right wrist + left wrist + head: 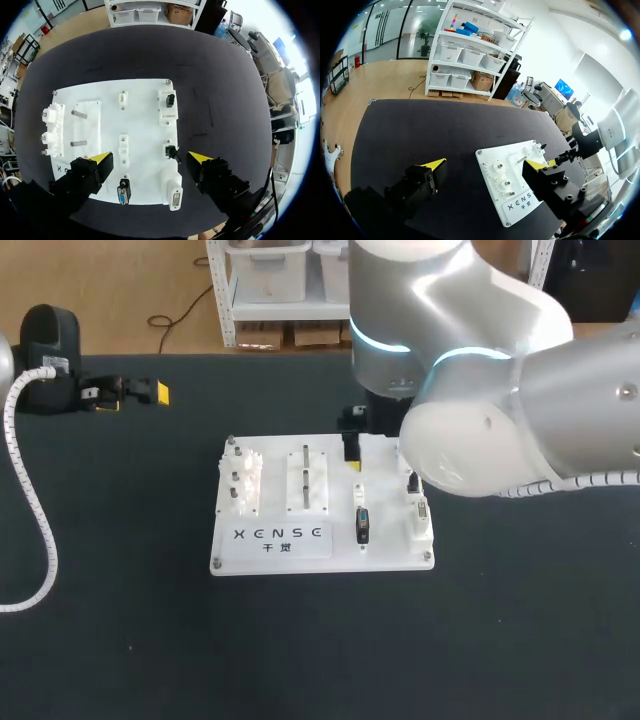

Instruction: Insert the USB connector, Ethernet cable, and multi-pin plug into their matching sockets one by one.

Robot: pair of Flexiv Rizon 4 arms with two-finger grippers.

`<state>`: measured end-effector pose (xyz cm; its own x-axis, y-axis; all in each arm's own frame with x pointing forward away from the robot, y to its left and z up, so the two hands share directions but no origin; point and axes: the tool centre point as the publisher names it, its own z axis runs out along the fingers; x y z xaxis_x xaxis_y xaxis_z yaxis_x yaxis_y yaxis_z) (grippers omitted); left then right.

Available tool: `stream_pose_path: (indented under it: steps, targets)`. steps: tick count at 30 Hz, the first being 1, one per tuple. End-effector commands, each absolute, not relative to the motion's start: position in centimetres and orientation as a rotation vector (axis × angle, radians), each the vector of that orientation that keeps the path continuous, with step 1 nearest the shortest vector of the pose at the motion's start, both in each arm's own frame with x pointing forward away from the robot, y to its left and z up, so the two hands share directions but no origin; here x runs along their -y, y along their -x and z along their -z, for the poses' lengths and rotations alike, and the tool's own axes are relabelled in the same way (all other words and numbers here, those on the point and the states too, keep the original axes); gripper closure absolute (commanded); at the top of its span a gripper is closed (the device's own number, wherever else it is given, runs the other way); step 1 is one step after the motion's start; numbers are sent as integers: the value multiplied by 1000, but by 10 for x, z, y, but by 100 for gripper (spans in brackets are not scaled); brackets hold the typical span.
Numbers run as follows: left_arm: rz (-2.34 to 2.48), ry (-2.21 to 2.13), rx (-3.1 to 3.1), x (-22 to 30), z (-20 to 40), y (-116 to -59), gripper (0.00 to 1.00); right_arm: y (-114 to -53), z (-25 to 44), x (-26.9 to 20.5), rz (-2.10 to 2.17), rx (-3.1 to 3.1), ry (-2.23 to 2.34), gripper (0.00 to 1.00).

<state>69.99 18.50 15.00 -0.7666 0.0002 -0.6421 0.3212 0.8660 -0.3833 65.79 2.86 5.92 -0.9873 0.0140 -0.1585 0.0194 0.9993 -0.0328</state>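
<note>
A white socket board [390,545] lies mid-table. My right gripper [151,159] hangs open just above it, holding nothing, and the arm hides the board's far right corner in the head view. Between its fingers, nearer one of them, a small black plug [171,151] stands in a socket; it also shows in the head view [411,482]. A black multi-pin plug [123,191] sits in its holder near the board's front [363,526], beside a white multi-pin connector [173,192]. A white block with a dark square socket [169,100] lies ahead of the gripper. My left gripper [130,392] rests open at the far left, away from the board.
White gear wheels [50,130] and two metal pegs [77,129] stand on the board's left part. A white corrugated hose [40,530] from the left arm curves over the black mat. The left wrist view shows the board [530,150] and my right arm [585,142] over it.
</note>
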Motion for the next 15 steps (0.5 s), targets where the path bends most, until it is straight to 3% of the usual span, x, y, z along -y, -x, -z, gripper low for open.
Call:
stream_pose_path:
  steps: [1,15]
  targets:
    - [636,-232,-2374,-185,-150,-700,0,-642,-62,-35,35,-2985,8,0]
    - [636,-232,-2374,-185,-150,-700,0,-615,-48,-59,6,-3054,107,0]
